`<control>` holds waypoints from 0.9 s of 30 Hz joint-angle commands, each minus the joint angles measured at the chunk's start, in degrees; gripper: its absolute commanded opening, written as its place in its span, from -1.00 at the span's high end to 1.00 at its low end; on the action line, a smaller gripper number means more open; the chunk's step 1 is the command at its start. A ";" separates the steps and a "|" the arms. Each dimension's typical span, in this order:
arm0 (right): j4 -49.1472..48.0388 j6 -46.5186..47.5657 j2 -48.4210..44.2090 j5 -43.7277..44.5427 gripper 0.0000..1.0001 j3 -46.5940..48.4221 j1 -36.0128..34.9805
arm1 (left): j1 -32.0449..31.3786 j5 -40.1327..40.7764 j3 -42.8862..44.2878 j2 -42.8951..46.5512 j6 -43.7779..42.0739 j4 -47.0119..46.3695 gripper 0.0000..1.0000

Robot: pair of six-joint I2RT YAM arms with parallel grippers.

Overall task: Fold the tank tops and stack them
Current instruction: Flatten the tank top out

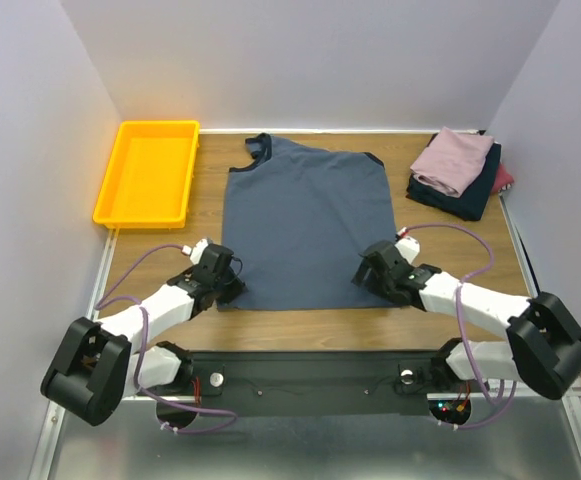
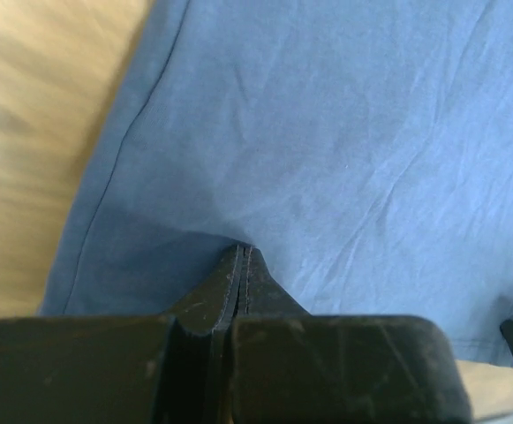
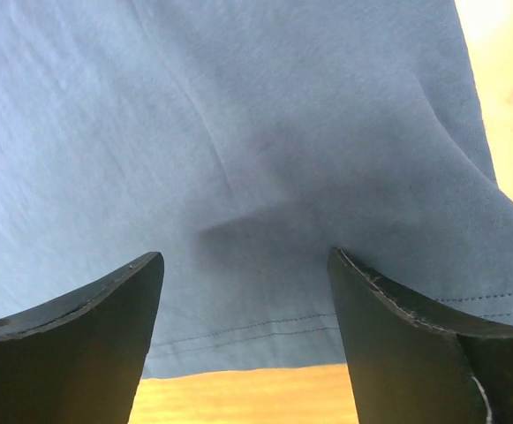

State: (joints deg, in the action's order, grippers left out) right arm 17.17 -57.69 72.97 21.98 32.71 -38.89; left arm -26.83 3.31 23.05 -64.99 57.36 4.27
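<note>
A slate-blue tank top [image 1: 305, 225] lies spread flat mid-table, its neck at the far side. My left gripper [image 1: 232, 287] is at its near-left hem corner. In the left wrist view the fingers [image 2: 241, 252] are pressed together with their tips in the cloth [image 2: 327, 132], which puckers there. My right gripper [image 1: 368, 275] is at the near-right hem. In the right wrist view it is open [image 3: 245, 254], its fingers either side of the stitched hem of the cloth [image 3: 238, 132]. At the far right, a folded mauve-pink top [image 1: 453, 158] lies on a navy one [image 1: 460, 195], with maroon cloth [image 1: 505, 178] behind.
A yellow plastic tray [image 1: 150, 170] stands at the far left, empty. The walls close in on the left, right and far sides. Bare wooden table [image 1: 310, 325] shows between the hem and the arm bases.
</note>
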 commanded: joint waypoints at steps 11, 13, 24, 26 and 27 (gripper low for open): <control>30.01 -13.94 -10.65 -6.86 -0.73 0.60 1.19 | -16.93 -0.76 2.62 0.29 13.29 16.99 1.00; 32.56 -13.85 -13.81 -6.16 -0.73 1.04 1.19 | -19.31 -1.55 2.01 2.40 14.96 20.49 1.00; 23.12 1.33 -19.71 -14.91 -0.68 10.27 0.41 | -19.85 14.13 18.13 17.98 9.38 30.46 0.67; 15.14 1.35 -17.79 -15.74 -0.67 11.05 -1.26 | -17.05 17.94 21.85 16.31 3.67 26.86 0.49; 13.96 1.09 -14.21 -13.65 -0.67 12.19 -3.88 | -11.98 19.00 24.65 13.78 -2.54 21.79 0.44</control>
State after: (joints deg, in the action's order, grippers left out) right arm 44.73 -60.71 53.74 11.44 41.69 -38.63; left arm -45.87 11.33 39.57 -48.05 67.94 34.26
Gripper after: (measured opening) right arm 0.839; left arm 0.248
